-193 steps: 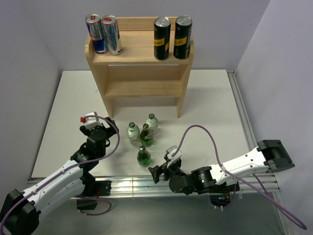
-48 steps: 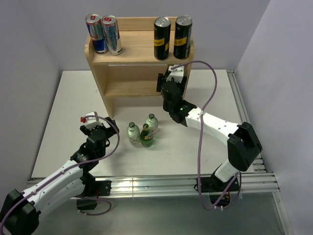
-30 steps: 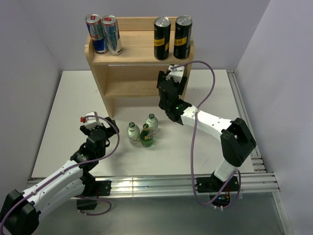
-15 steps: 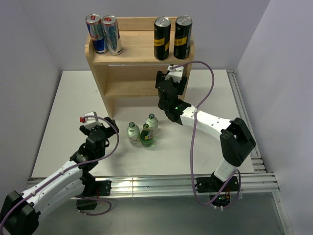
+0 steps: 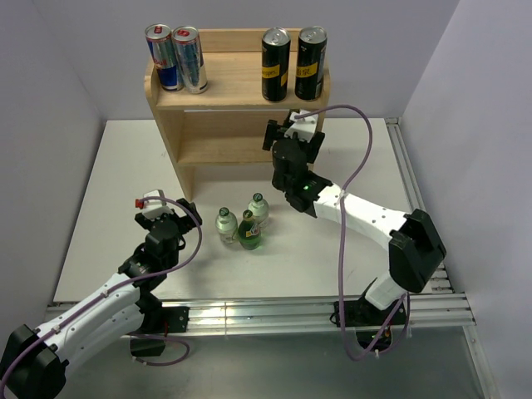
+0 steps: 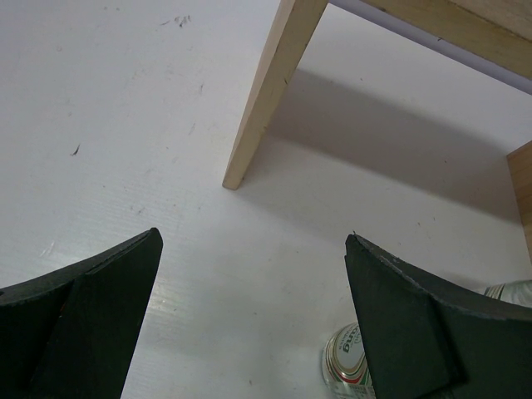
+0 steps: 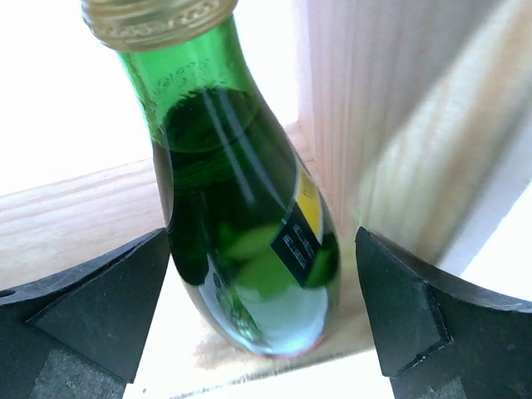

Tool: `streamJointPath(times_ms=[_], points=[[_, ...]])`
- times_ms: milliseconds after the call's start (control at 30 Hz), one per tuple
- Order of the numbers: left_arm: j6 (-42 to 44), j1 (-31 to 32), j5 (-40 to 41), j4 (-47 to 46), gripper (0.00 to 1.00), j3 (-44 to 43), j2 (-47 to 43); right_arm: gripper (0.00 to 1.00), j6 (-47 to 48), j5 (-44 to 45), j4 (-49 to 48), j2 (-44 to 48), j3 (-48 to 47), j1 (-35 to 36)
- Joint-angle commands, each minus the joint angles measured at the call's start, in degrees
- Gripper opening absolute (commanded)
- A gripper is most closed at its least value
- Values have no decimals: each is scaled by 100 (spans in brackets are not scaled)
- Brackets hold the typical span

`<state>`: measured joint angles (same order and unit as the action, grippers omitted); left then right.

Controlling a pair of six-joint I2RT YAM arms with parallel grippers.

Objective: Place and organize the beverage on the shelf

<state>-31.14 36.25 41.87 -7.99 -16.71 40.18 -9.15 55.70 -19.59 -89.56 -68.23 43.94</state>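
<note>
Left jaws wide, empty; right jaws wide, straddling green bottle (image 7: 241, 208) on shelf (image 7: 75, 224); cap (image 7: 154, 15) cropped.

White table (image 5: 116, 179), metal edge rails (image 5: 266, 314)

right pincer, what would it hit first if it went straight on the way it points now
Most likely the green bottle, standing on the shelf between the open right pincer's fingers; how close it is cannot be told.

Shelf (image 5: 241, 104): pale wood | left cans (image 5: 190, 62): blue-silver | right cans (image 5: 275, 68): black-yellow | bottle (image 7: 241, 208): green — gold cap, black-yellow label | table (image 5: 108, 191): white
</note>
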Motion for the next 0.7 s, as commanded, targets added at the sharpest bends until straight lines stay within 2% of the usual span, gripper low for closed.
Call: streamJointPath(times_ms=[0,533,667], points=[[11,5,6,-159,99,1,-90,100,-140,468,105,369,143,-9],[11,5,6,-150,99,10,-98,100,-587,292,535,948,740,475],[11,5,14,-159,99,10,-98,100,-746,476,650,1230,1073,825]])
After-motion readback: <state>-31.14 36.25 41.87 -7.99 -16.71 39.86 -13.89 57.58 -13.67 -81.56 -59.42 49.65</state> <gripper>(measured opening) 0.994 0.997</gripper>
